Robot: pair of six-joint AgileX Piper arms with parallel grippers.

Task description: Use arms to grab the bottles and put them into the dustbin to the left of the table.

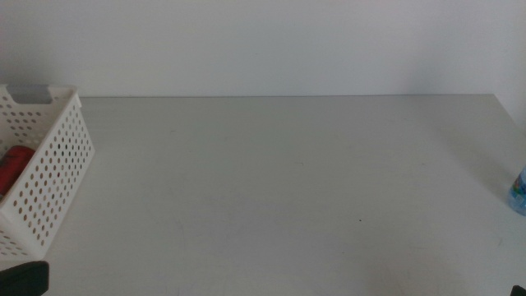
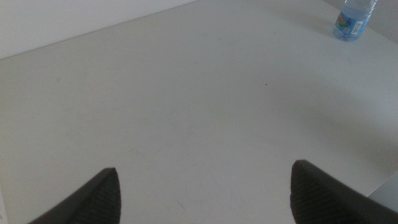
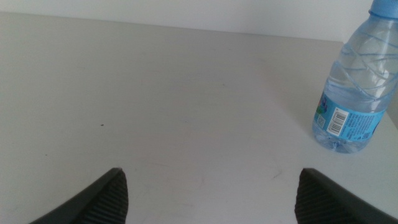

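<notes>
While both claws gape, 1 bottle [image 3: 353, 93] stands on table [image 1: 288, 189].

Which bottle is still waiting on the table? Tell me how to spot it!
Start at the wide grey table and go to its right edge, far from the white holey dustbin. The small clear bottle stands upright there alone, with a blue label, unlike the red can inside the dustbin.

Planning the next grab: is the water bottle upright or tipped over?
Upright. The water bottle stands on its base on the table, cap at the top, near the right edge.
</notes>
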